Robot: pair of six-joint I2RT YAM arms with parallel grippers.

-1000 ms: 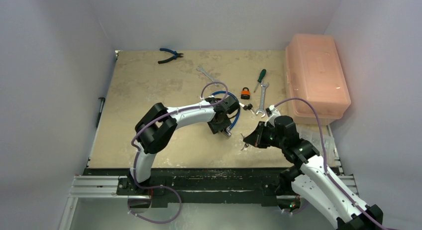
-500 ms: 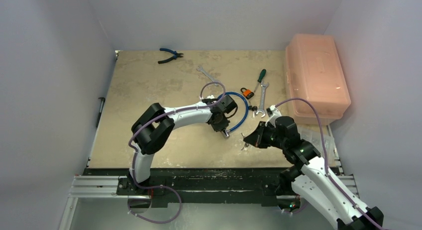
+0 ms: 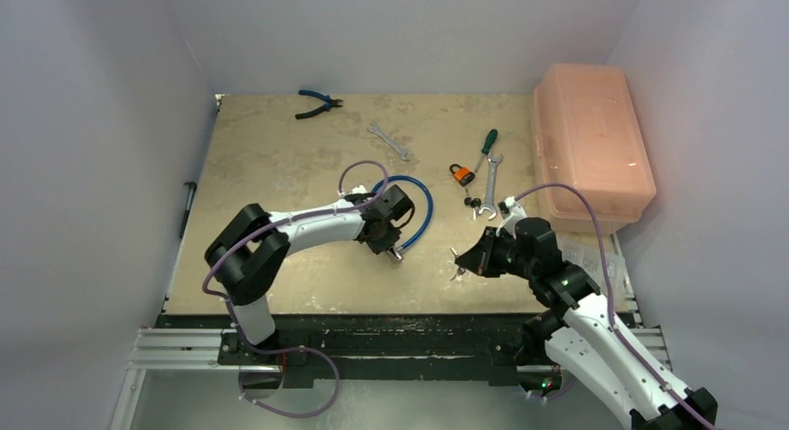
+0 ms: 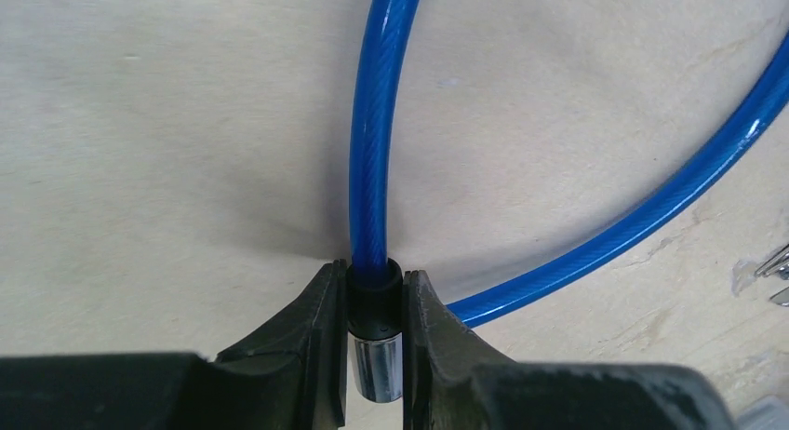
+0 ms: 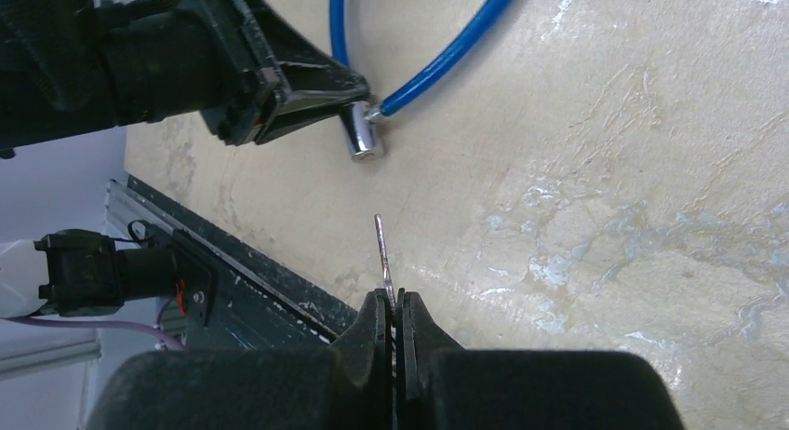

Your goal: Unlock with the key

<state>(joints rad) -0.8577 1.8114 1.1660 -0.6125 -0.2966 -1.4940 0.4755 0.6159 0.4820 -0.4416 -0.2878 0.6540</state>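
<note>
My left gripper (image 3: 389, 244) is shut on the black collar and chrome end (image 4: 376, 356) of a blue cable lock (image 3: 423, 207). The cable (image 4: 372, 151) loops away from the fingers over the table. My right gripper (image 3: 462, 260) is shut on a thin metal key (image 5: 382, 253), held well above the table. The key blade points toward the chrome lock end (image 5: 361, 137), which lies a short way off to its left. An orange padlock (image 3: 460, 174) lies further back.
A pink lidded box (image 3: 591, 146) stands at the right edge. A green screwdriver (image 3: 487, 144), two wrenches (image 3: 388, 140) (image 3: 490, 183), small black keys (image 3: 474, 204) and blue pliers (image 3: 316, 102) lie on the far half of the table.
My left arm has drawn the cable lock leftward, away from the padlock. The right arm with the key has stayed still.
</note>
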